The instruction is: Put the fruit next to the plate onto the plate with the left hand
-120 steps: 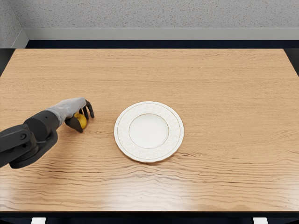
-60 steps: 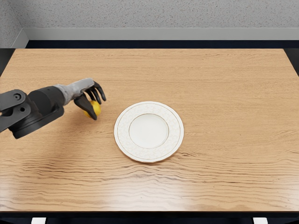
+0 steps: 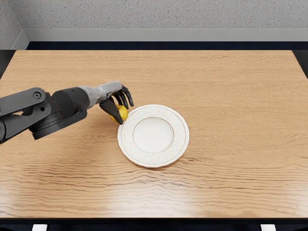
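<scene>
A small yellow fruit [image 3: 122,113] is held in my left hand [image 3: 118,106], whose dark fingers curl around it from above. Hand and fruit hover at the upper left rim of the white plate [image 3: 176,144], which lies near the middle of the wooden table. The plate's centre is bare. My left arm reaches in from the left edge of the head view. Most of the fruit is hidden by the fingers; only its lower right side shows.
The wooden table [image 3: 231,86] spreads out on all sides of the plate. A grey wall runs behind the table's far edge.
My left hand has lifted the fruit from the table on the left and carried it right, from well left of the plate to the plate's upper left rim.
</scene>
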### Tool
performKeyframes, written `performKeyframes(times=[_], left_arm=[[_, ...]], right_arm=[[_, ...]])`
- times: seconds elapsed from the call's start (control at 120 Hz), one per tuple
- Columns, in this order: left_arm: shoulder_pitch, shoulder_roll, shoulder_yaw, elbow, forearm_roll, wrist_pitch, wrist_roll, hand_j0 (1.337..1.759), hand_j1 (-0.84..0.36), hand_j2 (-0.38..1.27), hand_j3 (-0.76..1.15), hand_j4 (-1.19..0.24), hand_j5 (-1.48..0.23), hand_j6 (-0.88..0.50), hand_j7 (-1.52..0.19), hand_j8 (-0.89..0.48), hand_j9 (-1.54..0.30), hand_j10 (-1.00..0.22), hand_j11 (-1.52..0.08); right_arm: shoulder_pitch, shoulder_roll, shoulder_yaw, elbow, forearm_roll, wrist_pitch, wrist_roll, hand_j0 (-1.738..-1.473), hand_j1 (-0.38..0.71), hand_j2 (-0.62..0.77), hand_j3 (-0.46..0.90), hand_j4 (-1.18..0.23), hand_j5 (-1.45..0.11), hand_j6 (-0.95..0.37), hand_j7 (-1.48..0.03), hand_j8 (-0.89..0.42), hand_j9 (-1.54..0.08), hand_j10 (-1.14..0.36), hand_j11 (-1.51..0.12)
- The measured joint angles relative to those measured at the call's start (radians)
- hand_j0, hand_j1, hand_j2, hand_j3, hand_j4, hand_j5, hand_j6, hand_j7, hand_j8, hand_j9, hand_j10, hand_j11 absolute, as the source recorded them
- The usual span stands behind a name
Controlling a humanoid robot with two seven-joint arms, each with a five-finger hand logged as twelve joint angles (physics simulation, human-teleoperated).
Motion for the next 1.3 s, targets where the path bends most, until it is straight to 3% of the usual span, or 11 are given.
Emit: performKeyframes(times=[0.375, 0.425, 0.558, 0.65, 0.758, 0.867, 1.008, 1.1, 1.3], left_arm=[[-0.001, -0.086, 0.048, 0.000, -0.001, -0.008, 0.000, 1.657, -0.33, 0.43, 0.00, -0.65, -0.87, -0.62, -0.87, -0.47, -0.86, -0.57, -0.86], [0.000, -0.104, 0.053, 0.000, 0.002, -0.007, 0.000, 1.658, -0.24, 0.35, 0.00, -0.55, -0.74, -0.53, -0.74, -0.41, -0.73, -0.53, -0.73], [-0.001, -0.103, 0.006, 0.000, -0.027, -0.007, 0.000, 1.658, 0.02, 0.18, 0.00, -0.31, -0.41, -0.30, -0.41, -0.23, -0.40, -0.30, -0.40], [-0.020, -0.043, -0.119, 0.000, -0.168, -0.079, 0.000, 1.658, 0.13, 0.12, 0.00, -0.21, -0.28, -0.20, -0.28, -0.16, -0.27, -0.20, -0.27], [-0.011, 0.051, -0.248, 0.032, -0.469, -0.269, 0.000, 1.658, 0.20, 0.07, 0.00, -0.14, -0.18, -0.13, -0.18, -0.11, -0.18, -0.13, -0.18], [0.030, 0.131, -0.296, 0.072, -0.760, -0.417, 0.000, 1.658, 0.25, 0.05, 0.00, -0.09, -0.12, -0.09, -0.12, -0.08, -0.12, -0.09, -0.12], [0.056, 0.265, -0.317, 0.109, -1.004, -0.563, 0.000, 1.658, 0.28, 0.03, 0.00, -0.06, -0.08, -0.06, -0.08, -0.05, -0.08, -0.06, -0.08], [0.126, 0.296, -0.321, 0.181, -1.131, -0.595, 0.000, 1.658, 0.30, 0.02, 0.00, -0.05, -0.06, -0.05, -0.06, -0.04, -0.06, -0.05, -0.06], [0.196, 0.351, -0.323, 0.383, -1.303, -0.614, 0.000, 1.658, 0.31, 0.01, 0.00, -0.03, -0.04, -0.03, -0.04, -0.03, -0.04, -0.03, -0.04]], right_arm=[[0.000, 0.000, 0.000, 0.000, 0.000, 0.000, 0.000, -1.658, -0.35, 0.00, 0.00, 0.00, 0.00, 0.00, 0.00, 0.00, 0.00, 0.00, 0.00], [0.000, 0.000, 0.000, 0.000, 0.000, 0.000, 0.000, -1.658, -0.35, 0.00, 0.00, 0.00, 0.00, 0.00, 0.00, 0.00, 0.00, 0.00, 0.00], [0.000, 0.000, 0.000, 0.000, 0.000, 0.000, 0.000, -1.658, -0.35, 0.00, 0.00, 0.00, 0.00, 0.00, 0.00, 0.00, 0.00, 0.00, 0.00], [0.000, 0.000, 0.000, 0.000, 0.000, 0.000, 0.000, -1.658, -0.35, 0.00, 0.00, 0.00, 0.00, 0.00, 0.00, 0.00, 0.00, 0.00, 0.00], [0.000, 0.000, 0.000, 0.000, 0.000, 0.000, 0.000, -1.658, -0.35, 0.00, 0.00, 0.00, 0.00, 0.00, 0.00, 0.00, 0.00, 0.00, 0.00], [0.000, 0.000, 0.000, 0.000, 0.000, 0.000, 0.000, -1.658, -0.35, 0.00, 0.00, 0.00, 0.00, 0.00, 0.00, 0.00, 0.00, 0.00, 0.00], [0.000, 0.000, 0.000, 0.000, 0.000, 0.000, 0.000, -1.658, -0.35, 0.00, 0.00, 0.00, 0.00, 0.00, 0.00, 0.00, 0.00, 0.00, 0.00], [0.000, 0.000, 0.000, 0.000, 0.000, 0.000, 0.000, -1.658, -0.35, 0.00, 0.00, 0.00, 0.00, 0.00, 0.00, 0.00, 0.00, 0.00, 0.00], [0.001, 0.000, 0.000, 0.000, 0.000, 0.000, 0.000, -1.658, -0.35, 0.00, 0.00, 0.00, 0.00, 0.00, 0.00, 0.00, 0.00, 0.00, 0.00]])
